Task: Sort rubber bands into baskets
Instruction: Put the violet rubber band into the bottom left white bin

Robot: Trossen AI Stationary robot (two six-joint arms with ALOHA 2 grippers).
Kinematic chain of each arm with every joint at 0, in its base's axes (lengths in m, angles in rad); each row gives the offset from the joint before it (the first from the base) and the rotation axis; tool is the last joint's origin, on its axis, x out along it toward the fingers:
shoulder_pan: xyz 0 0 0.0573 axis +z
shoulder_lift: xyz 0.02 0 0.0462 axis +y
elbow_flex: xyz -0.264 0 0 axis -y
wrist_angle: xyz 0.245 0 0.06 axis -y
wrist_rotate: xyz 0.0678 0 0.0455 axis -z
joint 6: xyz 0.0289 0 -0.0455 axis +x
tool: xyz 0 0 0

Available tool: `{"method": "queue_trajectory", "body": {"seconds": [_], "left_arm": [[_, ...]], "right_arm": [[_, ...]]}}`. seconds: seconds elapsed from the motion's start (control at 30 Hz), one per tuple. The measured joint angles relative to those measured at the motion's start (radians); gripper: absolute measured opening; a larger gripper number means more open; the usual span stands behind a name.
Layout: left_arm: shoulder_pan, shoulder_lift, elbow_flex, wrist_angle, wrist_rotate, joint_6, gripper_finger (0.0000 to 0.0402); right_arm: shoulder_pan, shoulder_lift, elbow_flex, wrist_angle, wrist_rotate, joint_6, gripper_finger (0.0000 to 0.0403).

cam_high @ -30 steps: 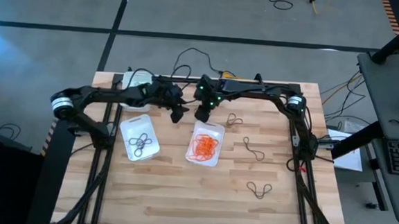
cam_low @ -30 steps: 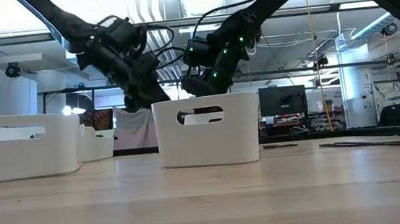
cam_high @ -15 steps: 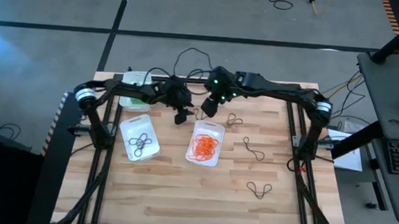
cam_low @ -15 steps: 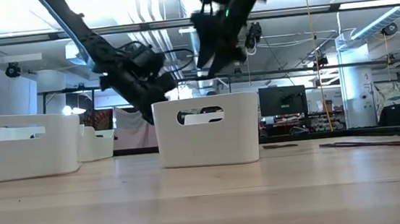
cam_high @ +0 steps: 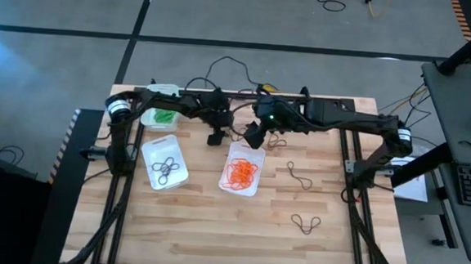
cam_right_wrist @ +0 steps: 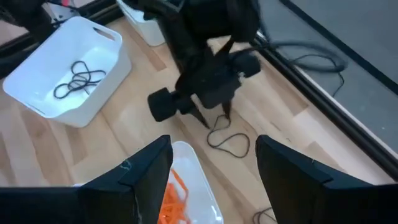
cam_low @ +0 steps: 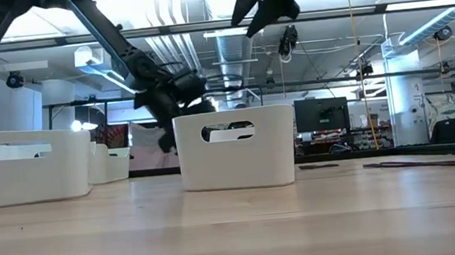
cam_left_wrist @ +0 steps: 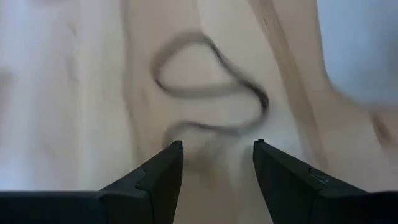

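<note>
High view: dark rubber bands (cam_high: 306,224) lie loose nr bench's (cam_high: 213,237) front-right. Mid-bench, baskets (cam_high: 165,162) w/ dark and orange loops. Beyond, right gripper (cam_high: 252,136) fingers wide, empty; left gripper (cam_high: 214,137) fingers apart over a dark band (cam_left_wrist: 208,93), nr back edge.

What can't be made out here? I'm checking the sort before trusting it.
- Green basket: high view, left arm covers part of its contents.
- Basket contents: low view, hidden by white walls.
- Dark rubber band: left wrist view, motion-blurred.
</note>
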Motion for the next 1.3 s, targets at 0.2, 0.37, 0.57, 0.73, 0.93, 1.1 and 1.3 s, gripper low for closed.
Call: {"method": "queue_trajectory", "body": {"seconds": [0.2, 0.37, 0.57, 0.73, 0.93, 1.1, 1.3], "left_arm": [[-0.018, 0.053, 0.088, -0.056, -0.003, -0.002, 0.0171], [-0.036, 0.075, 0.151, -0.173, -0.027, 0.035, 0.0155], [-0.07, 0.074, 0.145, -0.209, -0.013, 0.004, 0.0121], [-0.097, 0.067, 0.113, -0.164, -0.017, -0.084, 0.0094], [-0.1, 0.066, 0.11, -0.174, -0.042, -0.155, 0.0058], [-0.081, 0.064, 0.094, -0.179, -0.005, -0.201, 0.0011], [-0.059, 0.008, 0.049, -0.236, 0.011, -0.202, 0.0001]], "right_arm": [[0.0, 0.021, -0.002, -0.007, 0.006, 0.006, 0.0224], [0.001, 0.032, -0.004, -0.01, 0.002, 0.007, 0.0224], [0.003, 0.031, -0.007, -0.011, -0.001, 0.007, 0.0224], [0.003, 0.03, -0.007, -0.015, -0.003, 0.007, 0.0224], [0.003, 0.03, -0.008, -0.017, -0.004, 0.007, 0.0224], [0.003, 0.03, -0.008, -0.026, -0.005, 0.008, 0.0224], [0.003, 0.017, 0.017, -0.098, -0.031, -0.011, 0.0224]]}}
